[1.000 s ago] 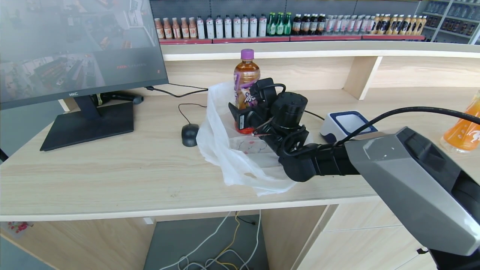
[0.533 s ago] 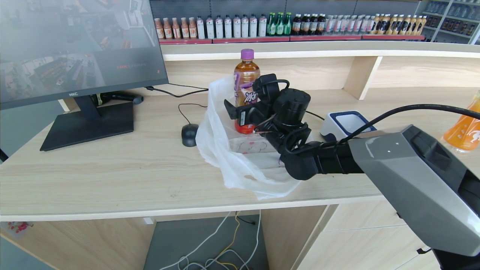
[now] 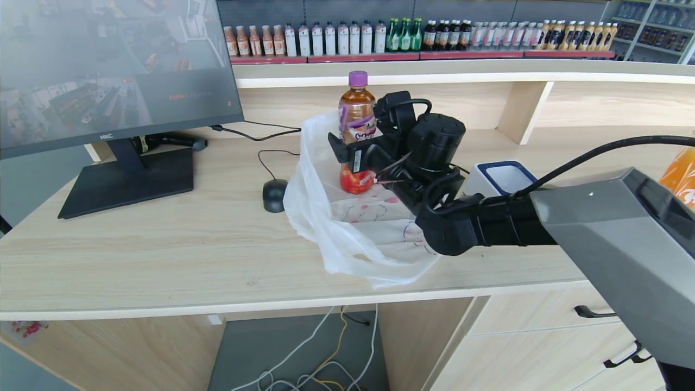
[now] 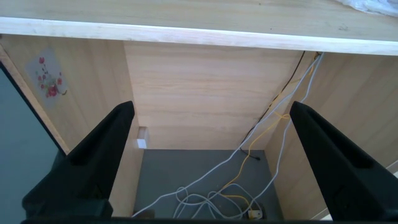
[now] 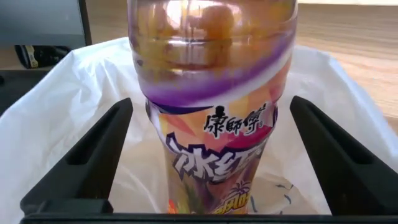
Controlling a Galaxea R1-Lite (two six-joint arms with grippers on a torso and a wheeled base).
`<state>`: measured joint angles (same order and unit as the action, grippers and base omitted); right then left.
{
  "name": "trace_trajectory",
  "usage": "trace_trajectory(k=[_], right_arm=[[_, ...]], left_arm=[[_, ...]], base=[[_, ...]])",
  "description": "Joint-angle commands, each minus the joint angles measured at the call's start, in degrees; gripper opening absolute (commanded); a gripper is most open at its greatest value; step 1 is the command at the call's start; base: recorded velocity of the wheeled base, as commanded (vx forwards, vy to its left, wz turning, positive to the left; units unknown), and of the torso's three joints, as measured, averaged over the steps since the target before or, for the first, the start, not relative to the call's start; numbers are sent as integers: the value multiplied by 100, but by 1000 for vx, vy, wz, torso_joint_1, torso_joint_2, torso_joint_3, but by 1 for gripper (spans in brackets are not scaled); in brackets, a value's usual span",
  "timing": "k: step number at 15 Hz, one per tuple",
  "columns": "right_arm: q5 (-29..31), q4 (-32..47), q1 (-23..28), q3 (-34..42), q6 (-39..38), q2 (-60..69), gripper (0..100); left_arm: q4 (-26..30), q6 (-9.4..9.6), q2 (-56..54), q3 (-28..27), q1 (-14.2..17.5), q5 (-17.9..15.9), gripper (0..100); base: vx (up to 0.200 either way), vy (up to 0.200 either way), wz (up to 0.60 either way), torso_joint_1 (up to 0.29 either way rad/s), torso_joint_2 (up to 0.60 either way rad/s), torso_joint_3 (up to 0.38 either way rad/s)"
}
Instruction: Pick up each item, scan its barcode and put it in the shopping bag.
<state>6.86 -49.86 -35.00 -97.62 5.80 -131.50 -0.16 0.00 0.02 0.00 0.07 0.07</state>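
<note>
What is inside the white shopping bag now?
One bottle with a purple cap stands upright in the shopping bag, inside the open right gripper. The gripper covers part of the bag's bottom, so I cannot tell if more lies there.

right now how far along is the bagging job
Done, apparently: the purple-capped bottle stands upright inside the white bag. In hand: nothing gripped; the right gripper sits with jaws open either side of that bottle, and the left gripper hangs open, facing under the counter. Left: an orange bottle at the counter's right end, not yet bagged. Whether anything was scanned cannot be told.
</note>
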Motion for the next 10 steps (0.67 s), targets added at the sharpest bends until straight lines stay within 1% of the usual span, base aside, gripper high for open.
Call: trace_trajectory(k=[1,4,6,8,10], right_arm=[[8,-6,-33,376,17,494,100],[26,-33,-112,824,79,986,100],[52,-120,-279,1281,96,1337,100],[193,-446,-367,1755,176,1610,100],[360,-929,-534,2327,149,1795,100]], left_arm=[[-2,0,-2,0,1,1,100],[-2,0,-2,0,1,1,100],[-2,0,-2,0,1,1,100],[-2,0,-2,0,1,1,100],[-2,0,-2,0,1,1,100]], base=[[0,0,0,0,0,0],[0,0,0,0,0,0],[0,0,0,0,0,0],[0,0,0,0,0,0],[0,0,0,0,0,0]])
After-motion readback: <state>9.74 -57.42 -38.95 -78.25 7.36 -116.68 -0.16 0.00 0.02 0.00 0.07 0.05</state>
